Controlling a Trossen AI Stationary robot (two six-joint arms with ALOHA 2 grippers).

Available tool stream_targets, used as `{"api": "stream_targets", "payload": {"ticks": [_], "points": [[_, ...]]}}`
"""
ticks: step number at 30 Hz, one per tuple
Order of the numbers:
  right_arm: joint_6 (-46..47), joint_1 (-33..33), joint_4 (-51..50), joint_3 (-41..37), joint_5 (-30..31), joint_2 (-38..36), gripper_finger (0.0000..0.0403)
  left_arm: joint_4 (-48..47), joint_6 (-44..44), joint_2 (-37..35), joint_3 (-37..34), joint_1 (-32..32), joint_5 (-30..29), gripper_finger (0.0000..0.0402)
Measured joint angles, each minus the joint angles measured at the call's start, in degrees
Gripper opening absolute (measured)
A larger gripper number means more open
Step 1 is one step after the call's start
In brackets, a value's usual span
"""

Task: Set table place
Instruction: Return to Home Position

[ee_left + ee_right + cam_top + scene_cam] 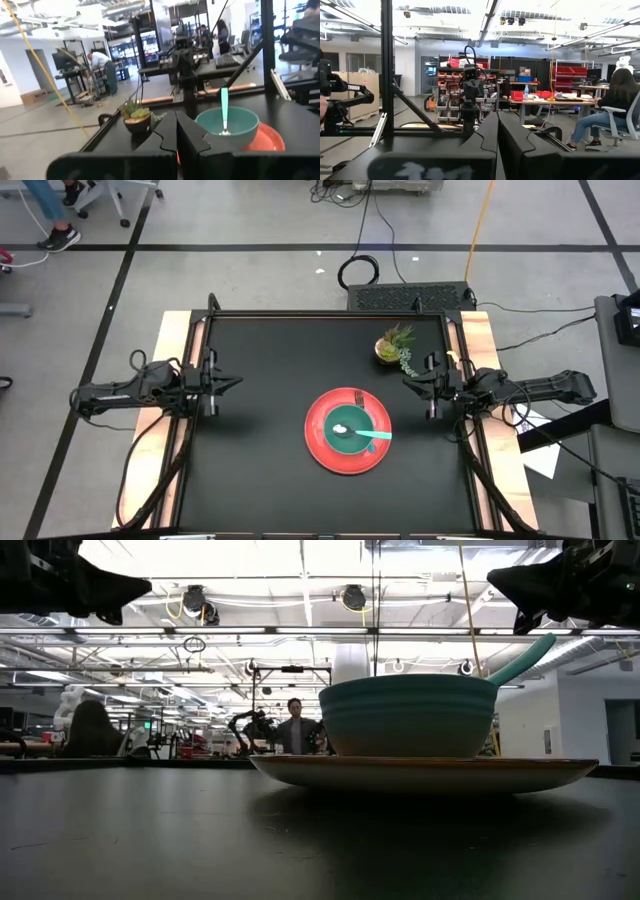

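from my console both arms sit out at the sides of the table [260, 360]. the left gripper [232, 383] hangs over the table's left edge, about halfway along it and pointing inward. in its wrist view the two dark fingers [162, 140] press together with nothing between them. the right gripper [410, 383] mirrors it over the right edge, and its fingers [482, 140] are likewise clenched on nothing.

the red plate [318, 442] lies flat near the middle of the table, a little toward the right edge and well apart from both grippers. the teal bowl [352, 444] stands upright on the plate, roughly at its centre, with a ring of red showing all round it. inside the bowl is the spoon [377, 434]. its metal end rests on the bowl's floor, and its teal handle leans up over the rim on the side facing the table's right edge. the low view shows that handle as a teal stick rising past the bowl's lip. on the plate's rim toward the table's far edge, just beside the bowl, lies a thin dark piece [357, 397]. it is too small for me to say whether it is the fork.

a small potted plant [395, 346] stands near the table's far right corner, apart from the plate and not far from the right gripper.
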Motion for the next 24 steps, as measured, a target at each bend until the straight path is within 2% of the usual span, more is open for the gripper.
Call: {"api": "stream_targets", "payload": {"ticks": [7, 24], "points": [[-0.1, 0.0, -1.2, 0.0, -0.2, 0.0, 0.0, -1.2, -0.1, 0.0, 0.0, 0.0, 3.6, 0.0], [-0.4, 0.0, -2.8, 0.0, -0.2, 0.0, 0.0, 0.0, 1.2, 0.0, -5.7, 0.0, 4.2, 0.0]]}}
